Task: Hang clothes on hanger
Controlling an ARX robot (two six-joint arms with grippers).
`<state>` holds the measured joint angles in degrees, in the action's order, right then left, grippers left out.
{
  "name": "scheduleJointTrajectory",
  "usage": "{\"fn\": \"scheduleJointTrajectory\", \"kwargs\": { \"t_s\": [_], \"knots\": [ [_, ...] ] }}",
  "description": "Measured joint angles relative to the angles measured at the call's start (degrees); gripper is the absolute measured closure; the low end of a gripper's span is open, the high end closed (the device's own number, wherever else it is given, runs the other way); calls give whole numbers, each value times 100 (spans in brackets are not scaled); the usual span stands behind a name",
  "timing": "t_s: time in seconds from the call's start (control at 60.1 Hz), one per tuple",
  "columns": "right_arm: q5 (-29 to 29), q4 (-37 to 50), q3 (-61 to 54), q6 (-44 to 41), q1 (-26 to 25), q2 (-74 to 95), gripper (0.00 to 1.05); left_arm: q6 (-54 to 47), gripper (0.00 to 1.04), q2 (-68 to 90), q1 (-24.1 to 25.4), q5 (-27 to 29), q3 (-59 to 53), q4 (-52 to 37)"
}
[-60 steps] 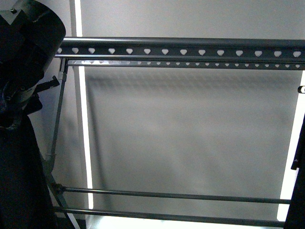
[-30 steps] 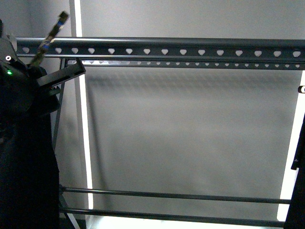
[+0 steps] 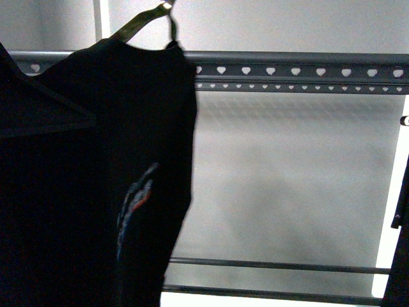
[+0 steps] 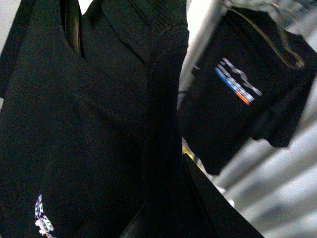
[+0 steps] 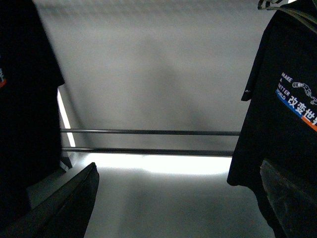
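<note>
The clothes (image 3: 134, 179), a black T-shirt on a thin wire hook (image 3: 163, 13), hang in front of the left part of the hanger's top rail (image 3: 294, 70) in the front view. A blurred blue-orange print shows on the shirt. In the left wrist view the shirt (image 4: 99, 124) fills the left and middle of the picture. My left gripper (image 4: 168, 198) is shut on it, with one dark finger (image 4: 213, 208) showing beside the cloth. My right gripper (image 5: 178, 198) is open and empty, low in front of the rack, between two hanging shirts.
A second black T-shirt (image 5: 282, 129), printed "MAKE A BETTER WORLD", hangs at the rack's right end; it also shows in the left wrist view (image 4: 242, 94) and at the front view's edge (image 3: 402, 211). Two low cross bars (image 3: 275, 265) run below. A grey wall stands behind.
The left arm has lifted the shirt up and to the right. It now covers the left part of the rail, where only the arm and a dark fold showed before.
</note>
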<state>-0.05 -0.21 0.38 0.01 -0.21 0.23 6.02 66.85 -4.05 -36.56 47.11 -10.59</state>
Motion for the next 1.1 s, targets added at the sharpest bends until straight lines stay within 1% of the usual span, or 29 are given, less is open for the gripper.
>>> {"fn": "scheduleJointTrajectory", "kwargs": {
  "t_s": [0.017,0.033,0.05,0.083,0.133,0.2,0.266,0.316,0.366,0.399,0.466,0.483,0.516,0.649,0.749,0.882,1.082,1.098],
  "knots": [
    [0,0,0,0,0,0,7,-103,99,42,72,-214,50,0],
    [0,0,0,0,0,0,7,-284,99,98,140,-560,127,13],
    [0,0,0,0,0,0,7,-404,99,166,203,-763,225,66],
    [0,0,0,0,0,0,7,-787,99,319,321,-1353,422,153],
    [0,0,0,0,0,0,7,-1349,99,588,463,-1976,715,138],
    [0,0,0,0,0,0,7,-2245,99,973,544,-2579,1252,785],
    [0,0,0,0,0,0,7,-2983,99,1292,518,-2789,1738,1488],
    [-2,0,0,0,0,0,7,-3390,99,1499,455,-2798,2024,1746],
    [-2,0,0,0,0,0,7,-3595,99,1696,376,-2767,2223,1666],
    [0,0,0,0,0,0,7,-3672,99,1843,302,-2695,2317,1405],
    [0,0,0,0,0,0,7,-3880,99,2271,48,-2437,2494,501],
    [0,0,0,0,0,0,7,-3971,99,2365,-11,-2398,2555,450],
    [0,0,0,0,0,0,7,-4168,99,2492,-98,-2315,2662,509],
    [-2,0,0,0,0,0,7,-4957,99,2889,-407,-2157,3123,1300],
    [-2,0,0,0,0,0,7,-5427,99,3086,-577,-2031,3311,1716],
    [0,0,0,0,0,0,7,-5560,100,3150,-664,-1851,3292,1390],
    [-2,0,0,0,0,0,7,-5626,100,3147,-640,-1847,3294,1360],
    [-122,-17,2,24,-24,22,7,-5626,100,3147,-632,-1847,3294,1360]
  ]
}}
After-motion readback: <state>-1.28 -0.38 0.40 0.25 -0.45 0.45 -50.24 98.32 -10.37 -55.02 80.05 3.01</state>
